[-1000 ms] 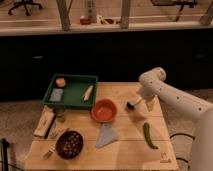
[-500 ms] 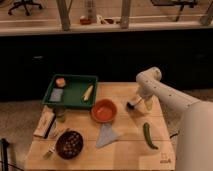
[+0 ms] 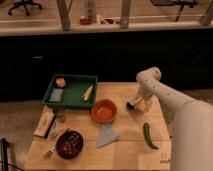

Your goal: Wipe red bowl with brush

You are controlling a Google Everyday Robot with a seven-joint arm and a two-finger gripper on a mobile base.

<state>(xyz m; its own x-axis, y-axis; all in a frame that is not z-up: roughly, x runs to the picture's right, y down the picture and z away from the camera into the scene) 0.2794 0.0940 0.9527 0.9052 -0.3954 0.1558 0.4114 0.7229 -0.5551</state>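
Observation:
The red bowl (image 3: 104, 110) sits upright near the middle of the wooden table (image 3: 125, 155), its inside plain. To its right lies the brush (image 3: 131, 105): its dark bristle head shows on the table, and the slim white handle runs up under my gripper. My gripper (image 3: 142, 103) is down at the table right over the brush handle, about a hand's width right of the bowl. My white arm (image 3: 170, 102) reaches in from the lower right.
A green tray (image 3: 74, 101) holding small items stands at the back left. A dark brown bowl (image 3: 69, 144) with speckled contents is at the front left. A grey cloth (image 3: 106, 135) lies in front of the red bowl. A green chilli-shaped object (image 3: 148, 136) lies front right.
The arm's elbow has swung closer and fills more of the lower right. The gripper has come down to the brush, shifting slightly. The bowl has not moved.

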